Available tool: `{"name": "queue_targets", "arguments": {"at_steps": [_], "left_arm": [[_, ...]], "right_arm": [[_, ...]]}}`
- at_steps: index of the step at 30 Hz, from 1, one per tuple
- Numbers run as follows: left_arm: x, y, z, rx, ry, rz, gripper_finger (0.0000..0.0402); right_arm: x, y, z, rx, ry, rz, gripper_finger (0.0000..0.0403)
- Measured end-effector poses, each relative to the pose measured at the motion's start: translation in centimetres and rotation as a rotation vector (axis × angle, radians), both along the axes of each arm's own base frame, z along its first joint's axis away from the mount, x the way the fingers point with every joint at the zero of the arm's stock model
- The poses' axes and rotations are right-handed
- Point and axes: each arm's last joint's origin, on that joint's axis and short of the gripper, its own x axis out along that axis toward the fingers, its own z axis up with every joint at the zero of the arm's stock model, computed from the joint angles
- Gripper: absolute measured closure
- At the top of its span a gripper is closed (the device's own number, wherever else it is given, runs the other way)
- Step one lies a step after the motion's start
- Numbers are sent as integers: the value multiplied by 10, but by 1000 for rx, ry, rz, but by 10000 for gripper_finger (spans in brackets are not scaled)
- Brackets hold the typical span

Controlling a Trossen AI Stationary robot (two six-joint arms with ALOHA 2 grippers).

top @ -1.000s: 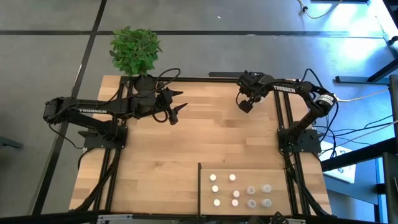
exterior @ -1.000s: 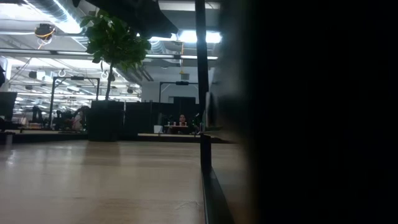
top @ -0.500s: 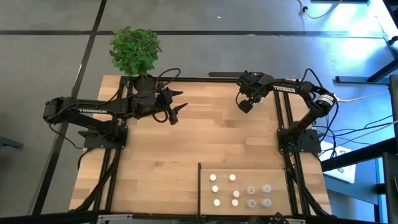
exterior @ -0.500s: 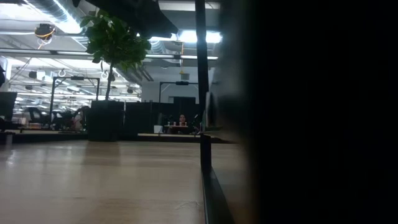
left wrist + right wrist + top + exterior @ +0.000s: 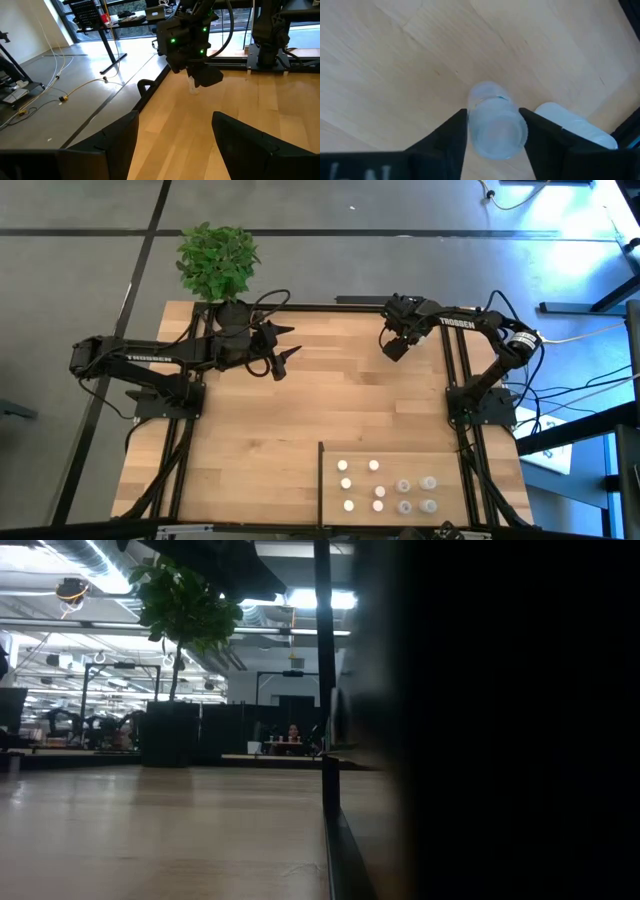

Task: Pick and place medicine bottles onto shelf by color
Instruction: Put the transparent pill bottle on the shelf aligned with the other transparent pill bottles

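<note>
My right gripper (image 5: 394, 348) hangs over the table's far right part, fingers pointing down, shut on a translucent grey medicine bottle (image 5: 495, 121). The bottle also shows under that gripper in the left wrist view (image 5: 194, 87). My left gripper (image 5: 290, 344) is open and empty over the far middle of the table, pointing toward the right arm. The shelf (image 5: 480, 470), pale with a black edge strip, lies at the near right. On it stand several white-capped bottles (image 5: 347, 483) on its left part and several translucent ones (image 5: 404, 506) on its right part. My right gripper pinches the translucent bottle by its upper part (image 5: 475, 125) between its two fingers, one on each side. The fingers come from above, pointing down. The bottle stands upright below them (image 5: 194, 90), its base at or just above the tabletop; which, I cannot tell.
A white rounded thing (image 5: 570, 131), perhaps another bottle, lies on the table beside the held one. A potted plant (image 5: 218, 260) stands at the far left edge. The shelf's black edge strip (image 5: 335, 840) shows in the low view, whose right half is dark. Bare planks lie between the arms and the shelf.
</note>
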Motion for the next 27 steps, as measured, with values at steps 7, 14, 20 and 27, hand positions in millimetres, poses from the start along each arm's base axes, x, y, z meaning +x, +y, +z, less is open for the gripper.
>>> {"name": "queue_targets", "arguments": {"at_steps": [7,14,20,27], "left_arm": [[0,0,0,0,0,0,155],[0,0,0,0,0,0,155],[0,0,0,0,0,0,155],[0,0,0,0,0,0,155]], "right_arm": [[0,0,1,-4,-7,-22,256],[7,14,9,-20,-31,15,253],[7,39,37,-52,-87,53,254],[-1,92,71,-94,-133,77,254]]}}
